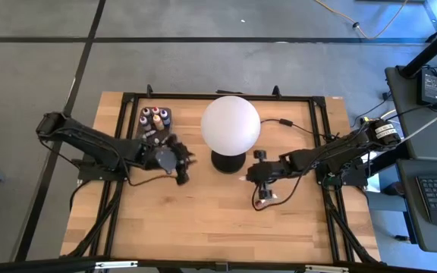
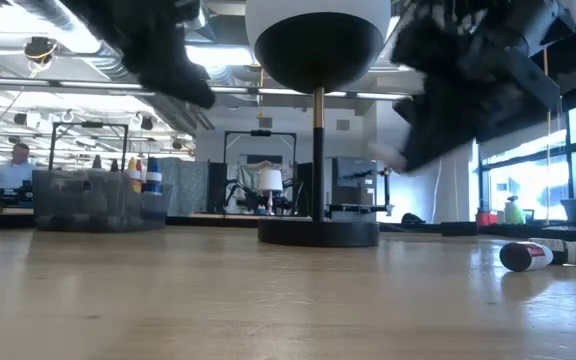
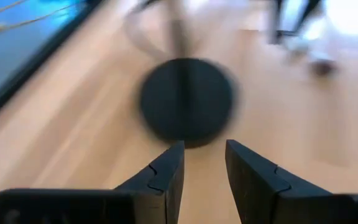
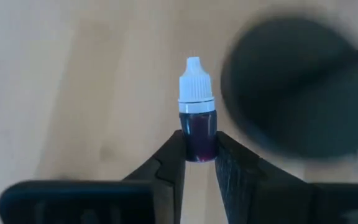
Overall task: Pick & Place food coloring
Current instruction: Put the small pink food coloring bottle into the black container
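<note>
My right gripper (image 4: pixel 199 149) is shut on a small dark red dropper bottle with a white cap (image 4: pixel 197 102). It is above the table in front of the lamp base (image 1: pixel 228 161), and also shows in the high view (image 1: pixel 250 176). My left gripper (image 3: pixel 204 165) is open and empty; in the high view (image 1: pixel 184 161) it is left of the lamp base. Several more food coloring bottles (image 1: pixel 156 117) stand in the dark tray (image 1: pixel 169 121) at the far left. Two more bottles lie on their sides on the table, near my right gripper (image 1: pixel 263 203). My right gripper pinches the bottle's dark lower body (image 4: pixel 198 135) between its two fingertips. The white cap end sticks out beyond the fingers, in line with them. The bottle is lifted clear of the table.
The big white globe lamp (image 1: pixel 231 125) stands mid-table on a round dark base between the two arms. Its cable (image 1: pixel 298 125) runs toward the right edge. Bare wood lies toward the table's near edge (image 1: pixel 203 227). A person (image 2: pixel 13 165) sits in the room beyond.
</note>
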`<state>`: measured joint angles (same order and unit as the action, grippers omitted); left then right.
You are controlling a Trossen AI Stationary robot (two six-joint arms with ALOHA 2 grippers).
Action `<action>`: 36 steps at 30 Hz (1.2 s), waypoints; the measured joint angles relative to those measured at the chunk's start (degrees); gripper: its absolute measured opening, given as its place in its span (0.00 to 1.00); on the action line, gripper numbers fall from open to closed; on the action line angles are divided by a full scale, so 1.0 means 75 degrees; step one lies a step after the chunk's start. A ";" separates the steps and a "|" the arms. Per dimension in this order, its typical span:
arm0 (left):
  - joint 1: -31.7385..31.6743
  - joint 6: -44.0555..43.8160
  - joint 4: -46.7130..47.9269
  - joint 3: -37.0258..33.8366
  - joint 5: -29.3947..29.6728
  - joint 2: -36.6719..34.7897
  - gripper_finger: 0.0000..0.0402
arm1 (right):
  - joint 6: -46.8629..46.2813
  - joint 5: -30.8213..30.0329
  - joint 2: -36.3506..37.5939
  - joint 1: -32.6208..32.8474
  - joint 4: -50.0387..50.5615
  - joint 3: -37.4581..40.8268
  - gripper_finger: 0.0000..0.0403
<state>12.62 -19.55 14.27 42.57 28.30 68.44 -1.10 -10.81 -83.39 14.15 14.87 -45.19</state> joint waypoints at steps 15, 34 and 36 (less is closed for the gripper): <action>0.0548 0.1898 -0.4937 0.0008 -0.1930 0.2736 0.36 | 0.0889 0.1164 0.0000 -0.0003 -0.2740 -0.0006 0.19; 0.0383 0.2975 -0.6506 0.0309 -0.1552 0.3784 0.53 | 0.0410 0.1114 -0.0003 -0.0029 -0.2814 -0.0006 0.20; 0.0391 0.2975 -0.6774 0.0312 -0.1584 0.3784 0.53 | 0.0410 0.0885 -0.0003 -0.0029 -0.2812 -0.0006 0.20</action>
<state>15.55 2.76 -36.53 44.91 16.43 96.82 1.98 -4.17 -83.42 13.93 -6.22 -45.23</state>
